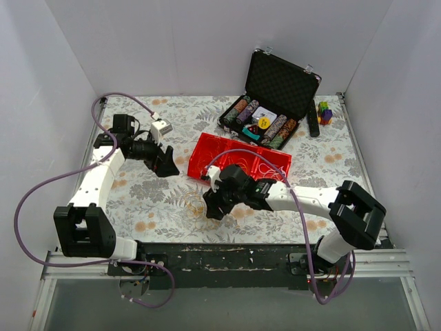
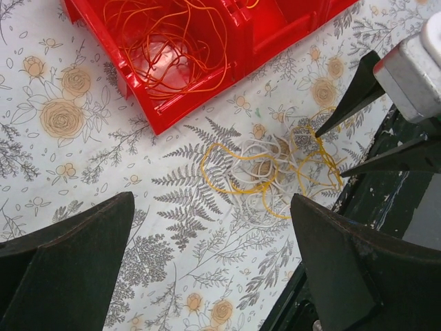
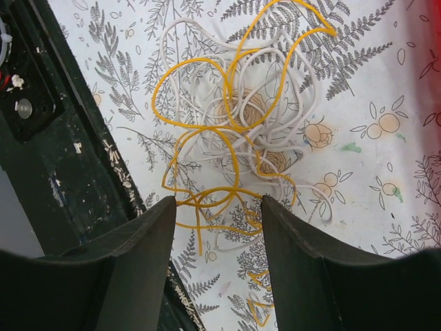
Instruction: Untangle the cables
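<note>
Cable tangle (image 3: 234, 145) beneath right claw (image 3: 217, 203)

no text, label, brand or number can be read in any view; any print inside the open black case (image 1: 284, 84) is too small to be made out.

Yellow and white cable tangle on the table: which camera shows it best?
Right wrist: the tangle fills the frame just beyond the right gripper, single loops and crossings clear. Left wrist shows it smaller, mid-frame, near the red tray. Top view gives only a faint patch beside that gripper.
</note>
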Controlling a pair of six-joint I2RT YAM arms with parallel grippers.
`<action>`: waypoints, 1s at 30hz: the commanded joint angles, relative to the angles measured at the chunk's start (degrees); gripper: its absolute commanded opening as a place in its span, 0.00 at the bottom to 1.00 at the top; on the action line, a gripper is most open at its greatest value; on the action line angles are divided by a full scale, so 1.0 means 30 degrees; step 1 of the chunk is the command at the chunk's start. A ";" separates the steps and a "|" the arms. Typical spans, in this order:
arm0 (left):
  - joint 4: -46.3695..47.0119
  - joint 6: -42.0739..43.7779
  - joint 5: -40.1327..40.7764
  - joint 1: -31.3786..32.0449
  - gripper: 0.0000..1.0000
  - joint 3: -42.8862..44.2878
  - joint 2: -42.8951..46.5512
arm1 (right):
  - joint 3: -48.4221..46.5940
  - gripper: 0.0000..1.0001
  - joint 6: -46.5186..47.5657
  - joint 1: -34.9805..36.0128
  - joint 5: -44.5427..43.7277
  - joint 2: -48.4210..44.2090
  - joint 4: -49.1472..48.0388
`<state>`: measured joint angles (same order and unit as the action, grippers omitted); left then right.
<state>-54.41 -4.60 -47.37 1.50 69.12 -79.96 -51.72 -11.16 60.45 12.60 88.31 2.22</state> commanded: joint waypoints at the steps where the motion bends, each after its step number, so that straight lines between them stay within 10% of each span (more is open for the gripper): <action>1: 0.0441 0.0948 0.0321 -0.0031 0.97 -0.0510 0.1223 | -0.0512 0.59 -0.1259 0.0066 -0.1121 0.0414 -0.1122; 7: 0.0238 0.1298 0.0586 -0.0031 0.96 -0.0512 0.1167 | -0.1567 0.38 -0.2578 0.0096 -0.3406 0.1325 0.0228; 11: 0.0296 0.1446 0.0908 -0.0060 0.95 -0.0570 0.1283 | -0.2239 0.01 -0.2872 0.0096 -0.4924 0.1091 0.1015; 23: 0.0383 0.3408 0.1289 0.0173 0.93 -0.1067 0.1166 | -0.2068 0.01 -0.1585 0.0096 -0.6723 -0.4913 0.0697; 28: 0.0706 0.3262 0.1465 0.0438 0.93 -0.1303 0.1342 | -0.0984 0.45 -0.2224 0.0066 -0.4354 -0.3835 0.1576; 30: 0.0706 0.3233 0.1436 0.0497 0.93 -0.1332 0.1283 | -0.0251 0.84 -0.3393 0.0096 -0.3151 -0.3221 0.0555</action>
<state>-53.47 4.03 -42.81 2.50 65.67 -77.84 -56.07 -17.85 60.45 -3.68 74.41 5.39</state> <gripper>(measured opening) 0.937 0.565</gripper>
